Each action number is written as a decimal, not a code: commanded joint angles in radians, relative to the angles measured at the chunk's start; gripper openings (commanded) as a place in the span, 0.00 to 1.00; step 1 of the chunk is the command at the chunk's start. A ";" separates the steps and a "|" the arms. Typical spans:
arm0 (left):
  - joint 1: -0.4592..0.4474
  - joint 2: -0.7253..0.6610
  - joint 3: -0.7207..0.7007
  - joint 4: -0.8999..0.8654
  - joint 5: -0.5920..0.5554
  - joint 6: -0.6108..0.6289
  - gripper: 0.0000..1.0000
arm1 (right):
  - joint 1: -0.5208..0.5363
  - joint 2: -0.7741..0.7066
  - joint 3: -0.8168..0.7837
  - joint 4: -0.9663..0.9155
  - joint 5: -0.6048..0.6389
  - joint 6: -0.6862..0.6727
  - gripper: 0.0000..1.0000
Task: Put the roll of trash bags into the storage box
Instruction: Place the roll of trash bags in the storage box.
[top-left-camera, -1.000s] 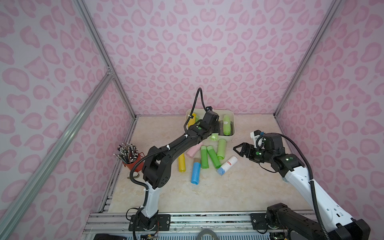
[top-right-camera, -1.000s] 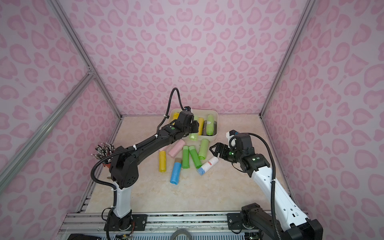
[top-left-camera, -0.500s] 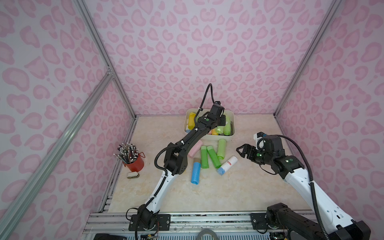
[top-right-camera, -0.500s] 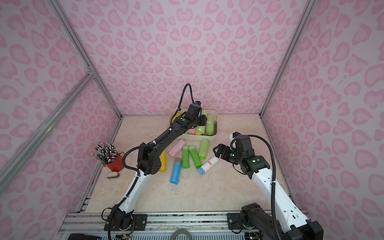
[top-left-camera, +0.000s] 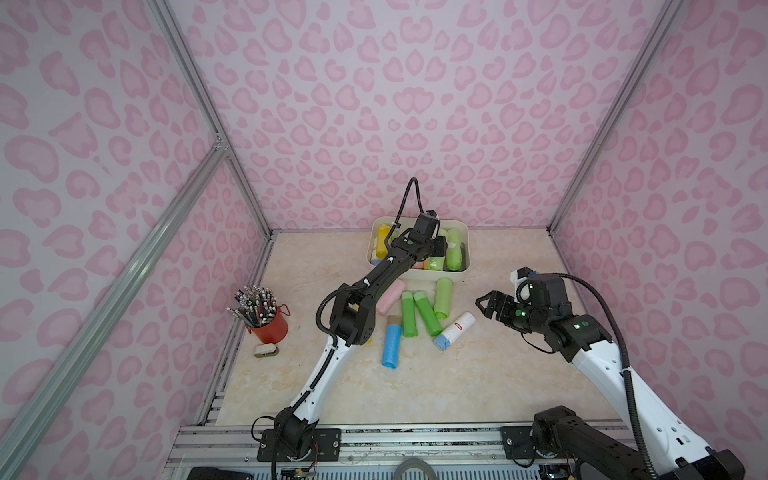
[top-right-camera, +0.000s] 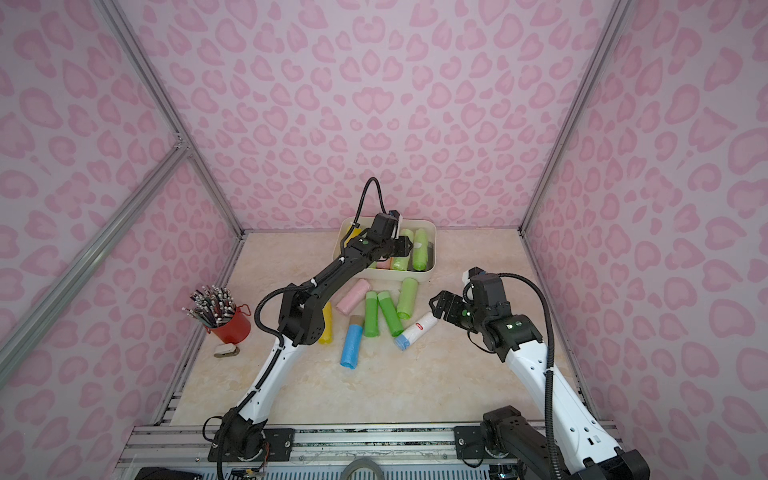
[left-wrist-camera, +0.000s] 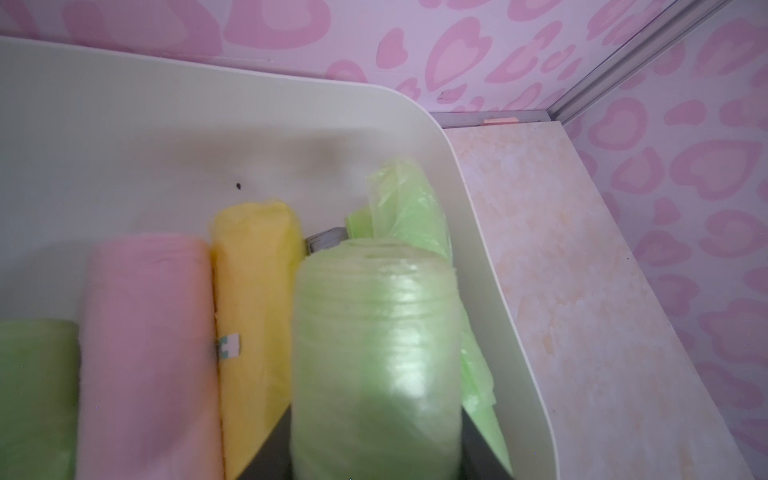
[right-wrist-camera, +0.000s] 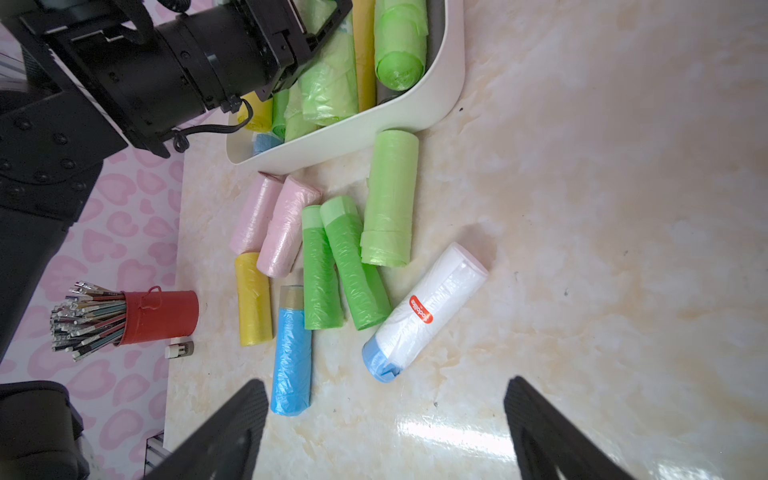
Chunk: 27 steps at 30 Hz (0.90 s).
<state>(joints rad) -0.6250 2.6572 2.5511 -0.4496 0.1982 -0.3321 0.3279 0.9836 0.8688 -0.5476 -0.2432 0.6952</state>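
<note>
The storage box is a cream-white bin at the back of the table, with several rolls lying in it. My left gripper reaches into it. In the left wrist view its fingers press both sides of a light green roll of trash bags, low inside the box beside a yellow roll and a pink roll. My right gripper is open and empty above the table, just right of a white roll.
Several loose rolls lie in front of the box: green, pink, blue, yellow, white. A red cup of pencils and a small eraser stand at the left edge. Pink walls enclose the table.
My left arm stretched farther into the box, carrying the light green roll with it. The right gripper stayed open and barely shifted.
</note>
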 joint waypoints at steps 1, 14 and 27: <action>-0.001 0.008 0.023 0.054 0.016 0.010 0.63 | 0.000 0.005 -0.008 -0.011 -0.004 0.003 0.91; -0.005 -0.074 0.024 0.009 -0.115 0.055 1.00 | 0.001 -0.009 -0.039 -0.023 -0.012 0.040 0.90; -0.058 -0.454 -0.456 0.249 -0.233 0.094 1.00 | 0.067 -0.031 -0.134 0.044 -0.001 0.131 0.90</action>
<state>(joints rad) -0.6823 2.4310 2.1864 -0.3592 -0.0017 -0.2504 0.3843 0.9581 0.7467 -0.5388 -0.2497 0.8005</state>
